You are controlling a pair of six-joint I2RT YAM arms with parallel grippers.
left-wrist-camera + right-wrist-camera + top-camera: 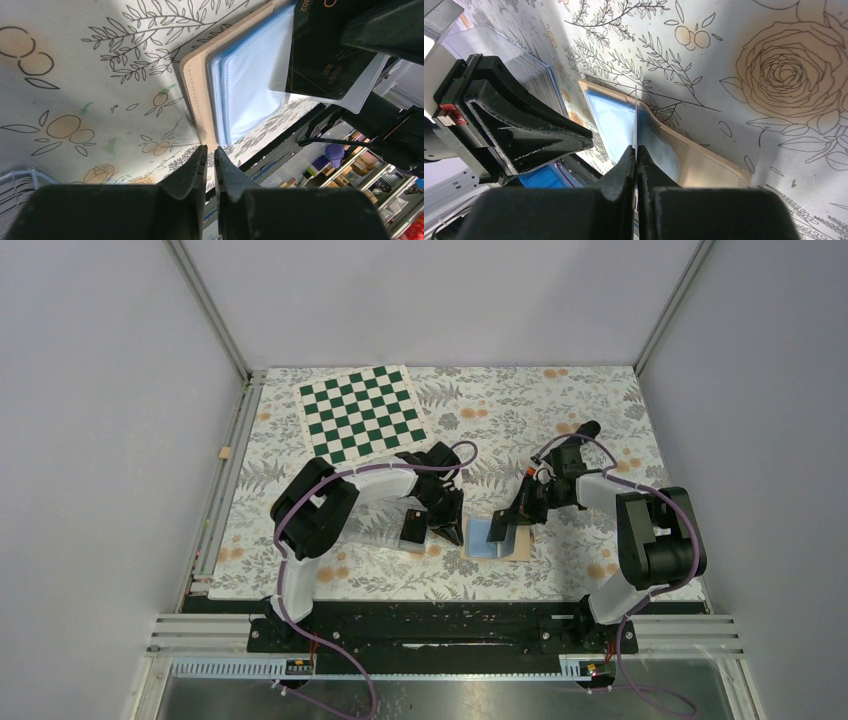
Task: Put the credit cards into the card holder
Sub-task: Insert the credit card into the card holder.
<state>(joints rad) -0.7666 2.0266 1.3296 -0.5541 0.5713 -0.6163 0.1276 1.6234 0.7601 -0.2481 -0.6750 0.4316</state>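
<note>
1. I see the card holder (497,538) lying open on the flowered table (560,410), blue lining up, between my two arms.
2. My right gripper (636,150) is clamped on a black card (325,55), edge down over the lining.
3. My left gripper (210,152) is nearly closed, grasping nothing, beside the holder's tan edge.

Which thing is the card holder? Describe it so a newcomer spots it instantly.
Find the floral table and look at its near edge, between the two arms. The card holder lies open there, flat and tan-edged. Its light blue lining sets it apart from everything nearby.
</note>
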